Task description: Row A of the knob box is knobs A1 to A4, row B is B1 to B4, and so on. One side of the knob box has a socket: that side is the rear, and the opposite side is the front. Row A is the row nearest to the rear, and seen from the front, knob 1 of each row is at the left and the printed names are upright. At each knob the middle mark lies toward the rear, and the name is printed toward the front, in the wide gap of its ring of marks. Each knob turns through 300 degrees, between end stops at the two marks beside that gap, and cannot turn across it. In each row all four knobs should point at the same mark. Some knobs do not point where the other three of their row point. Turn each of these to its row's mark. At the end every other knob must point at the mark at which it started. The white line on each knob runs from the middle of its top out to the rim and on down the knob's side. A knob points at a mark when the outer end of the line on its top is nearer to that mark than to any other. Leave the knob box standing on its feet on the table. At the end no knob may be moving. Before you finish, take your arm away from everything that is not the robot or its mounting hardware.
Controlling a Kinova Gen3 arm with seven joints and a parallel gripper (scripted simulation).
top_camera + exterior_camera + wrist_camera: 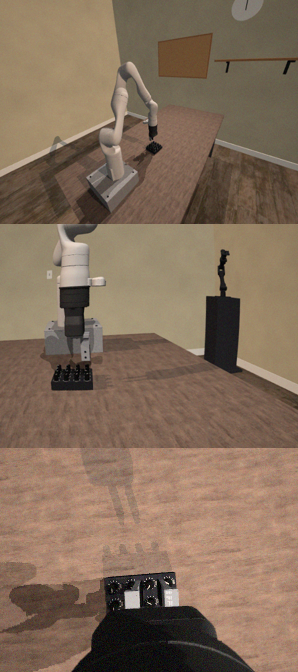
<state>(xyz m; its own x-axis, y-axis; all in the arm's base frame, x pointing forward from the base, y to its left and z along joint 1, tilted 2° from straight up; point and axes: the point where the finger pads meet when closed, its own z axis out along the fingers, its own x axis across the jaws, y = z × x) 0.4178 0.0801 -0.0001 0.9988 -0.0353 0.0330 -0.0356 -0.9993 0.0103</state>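
Though open, hand (151,139) (85,359) (150,588) downward above knobs (154,145) (76,377) (149,583).

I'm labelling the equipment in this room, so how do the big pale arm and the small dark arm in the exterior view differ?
The pale arm is whitish, while the dark arm is black. The pale arm stands on a low grey block, the dark arm on a tall black pedestal. The pale arm reaches over the knob box; the dark arm stands away from it. Both are jointed.
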